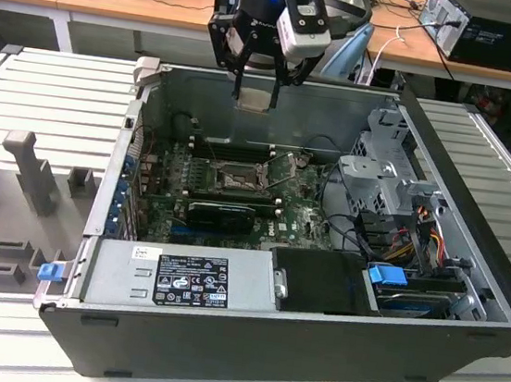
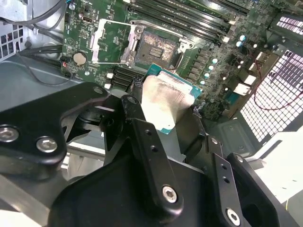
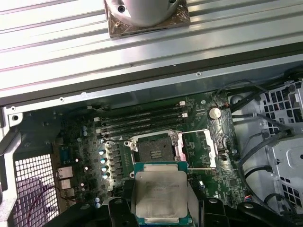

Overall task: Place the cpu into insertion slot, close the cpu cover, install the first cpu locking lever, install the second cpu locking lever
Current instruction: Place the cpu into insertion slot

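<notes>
The black jointed tool (image 1: 254, 93) clasped the flat, square, dull silver-grey cpu (image 3: 161, 194), high above the dark, silver-edged square insertion slot (image 3: 154, 150).

Room light falls evenly from above. It glares pale off the ribbed worktop (image 3: 142, 52) and washes out the cpu (image 3: 161, 198) top. My black fingers (image 2: 147, 151) and the case (image 1: 340, 108) interior sit in shadow.
</notes>
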Robot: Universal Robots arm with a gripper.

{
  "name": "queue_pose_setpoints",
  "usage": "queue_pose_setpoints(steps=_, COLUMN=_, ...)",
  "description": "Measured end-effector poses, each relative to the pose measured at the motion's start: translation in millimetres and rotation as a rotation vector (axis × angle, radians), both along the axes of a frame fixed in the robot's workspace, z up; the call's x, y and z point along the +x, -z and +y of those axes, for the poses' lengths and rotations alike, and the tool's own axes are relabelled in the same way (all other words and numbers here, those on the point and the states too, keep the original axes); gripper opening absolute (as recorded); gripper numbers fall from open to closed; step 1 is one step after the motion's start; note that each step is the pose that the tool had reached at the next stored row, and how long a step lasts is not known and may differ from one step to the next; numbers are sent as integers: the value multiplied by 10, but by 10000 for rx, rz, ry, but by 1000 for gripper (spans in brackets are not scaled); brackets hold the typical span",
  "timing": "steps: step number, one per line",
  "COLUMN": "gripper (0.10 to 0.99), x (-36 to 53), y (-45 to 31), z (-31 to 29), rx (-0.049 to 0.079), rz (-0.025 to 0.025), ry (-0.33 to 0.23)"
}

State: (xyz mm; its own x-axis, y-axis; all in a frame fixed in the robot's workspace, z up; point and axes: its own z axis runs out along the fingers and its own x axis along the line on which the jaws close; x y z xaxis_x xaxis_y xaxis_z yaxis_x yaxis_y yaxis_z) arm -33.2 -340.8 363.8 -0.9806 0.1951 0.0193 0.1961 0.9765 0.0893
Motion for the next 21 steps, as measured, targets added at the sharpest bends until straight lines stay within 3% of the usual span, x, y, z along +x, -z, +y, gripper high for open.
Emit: queue_pose_setpoints(steps=21, gripper=525, x=0, y=0, z=0, rx=0, rz=0, ry=875)
